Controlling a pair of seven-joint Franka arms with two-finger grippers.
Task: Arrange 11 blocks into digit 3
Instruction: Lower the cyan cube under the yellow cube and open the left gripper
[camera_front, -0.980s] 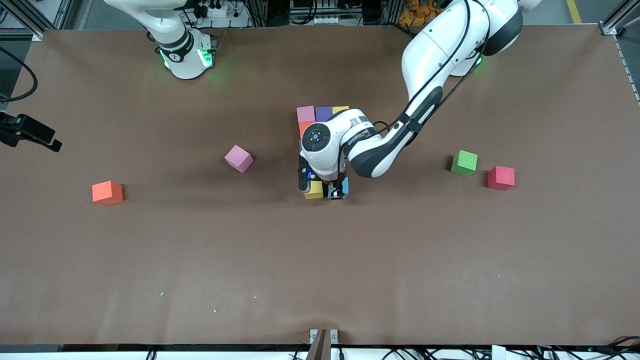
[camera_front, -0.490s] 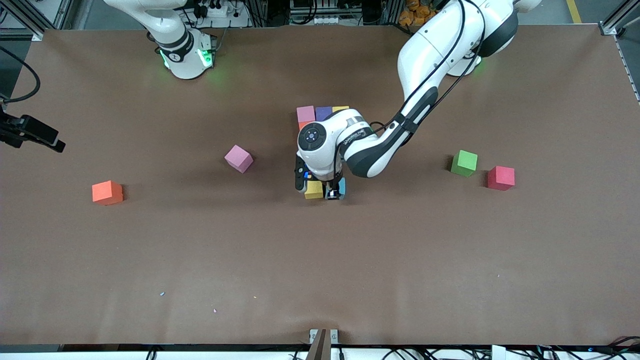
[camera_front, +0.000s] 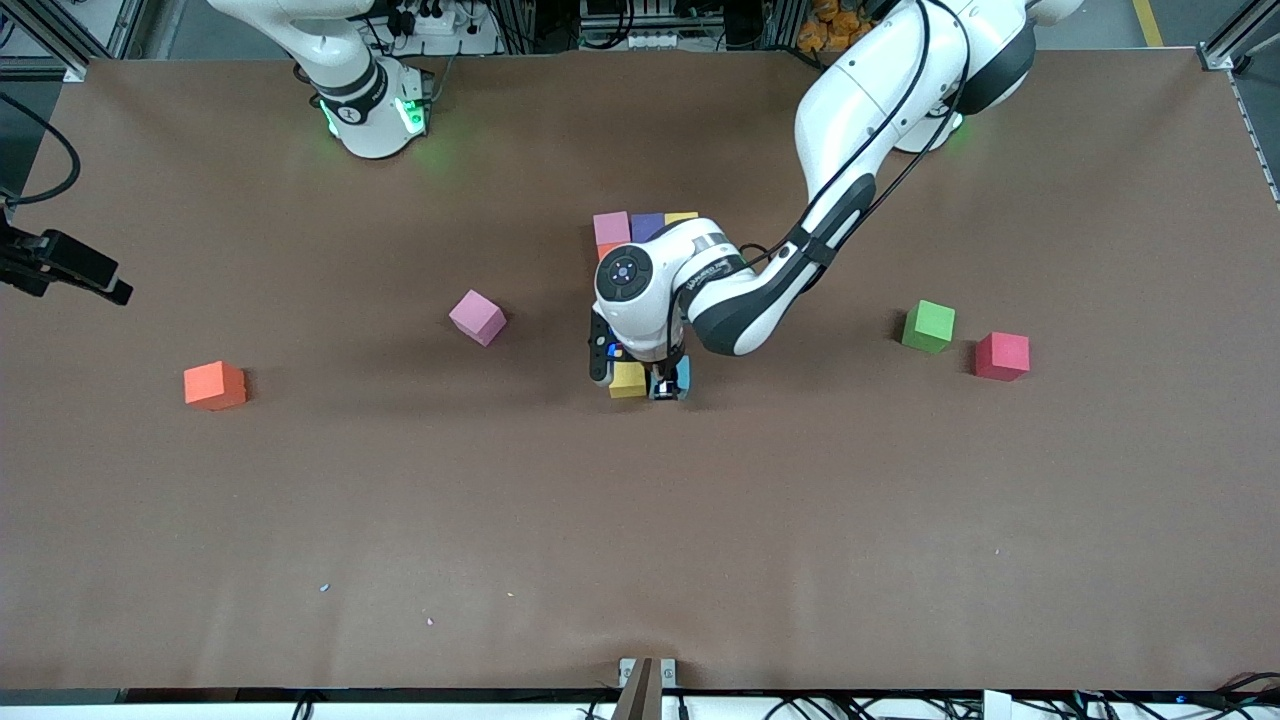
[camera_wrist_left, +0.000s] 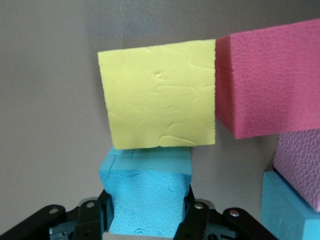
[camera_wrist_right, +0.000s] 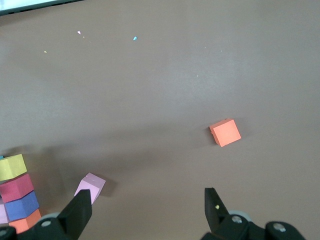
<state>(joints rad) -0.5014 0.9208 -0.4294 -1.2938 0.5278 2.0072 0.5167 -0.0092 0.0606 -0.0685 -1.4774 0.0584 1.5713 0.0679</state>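
Observation:
My left gripper (camera_front: 668, 388) is shut on a light blue block (camera_front: 684, 374), low at the table and right beside a yellow block (camera_front: 627, 381). In the left wrist view the light blue block (camera_wrist_left: 148, 192) sits between my fingers with the yellow block (camera_wrist_left: 157, 95) just past it and a red block (camera_wrist_left: 270, 82) next to that. More placed blocks, pink (camera_front: 611, 227), purple (camera_front: 648, 224) and yellow (camera_front: 683, 216), show past the arm's wrist; the rest of the group is hidden. My right gripper (camera_wrist_right: 146, 200) waits open and empty, high at the right arm's end of the table.
Loose blocks lie about: a pink one (camera_front: 477, 317) and an orange one (camera_front: 214, 385) toward the right arm's end, a green one (camera_front: 929, 326) and a red one (camera_front: 1002, 356) toward the left arm's end. The left arm's forearm (camera_front: 850, 150) slants over the table's middle.
My left gripper carried the light blue block a little closer to the yellow block, then stayed still. The right arm has barely moved.

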